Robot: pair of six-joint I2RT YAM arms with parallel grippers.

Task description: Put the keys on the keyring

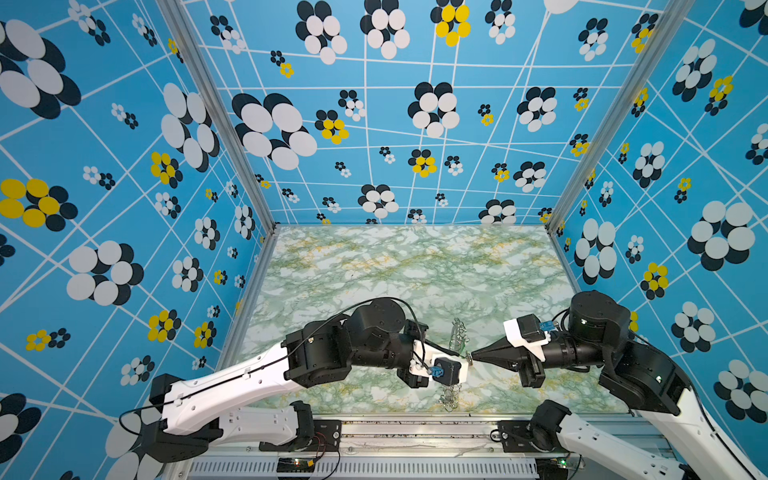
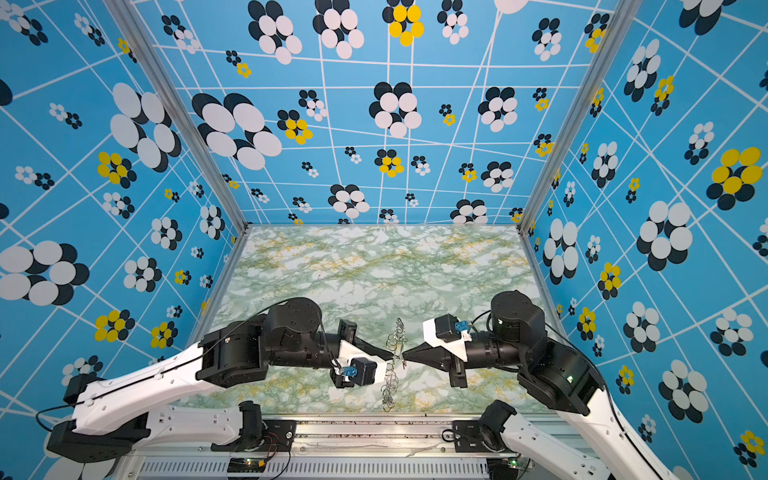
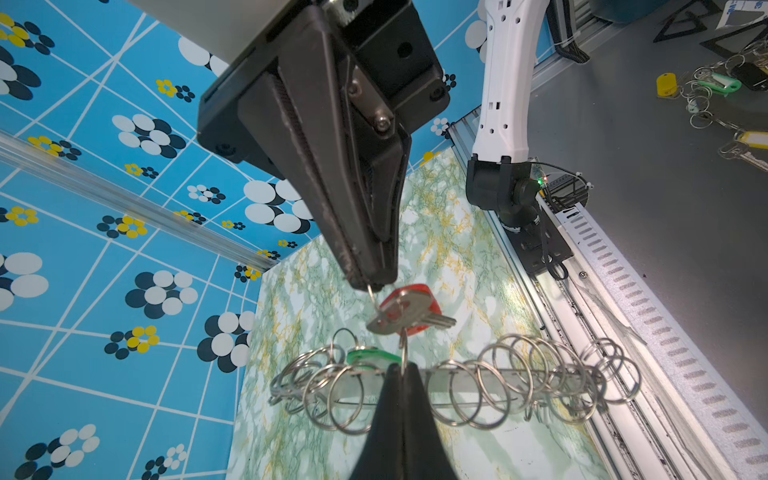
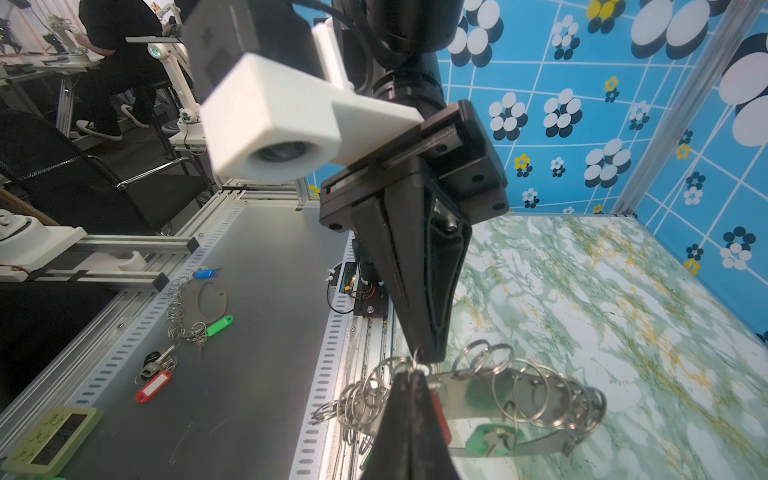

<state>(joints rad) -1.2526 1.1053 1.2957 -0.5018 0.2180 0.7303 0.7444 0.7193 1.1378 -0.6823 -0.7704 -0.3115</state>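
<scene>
Left wrist view: left gripper (image 3: 401, 368) pinches a ring of the keyring; right gripper pinches a ring (image 3: 402, 343) carrying the red key (image 3: 395, 318), all in the air by the worktop's (image 1: 395, 270) front edge. Green key (image 4: 494, 441) looks attached already; red, I judge, is mid-threading and not yet on.
</scene>
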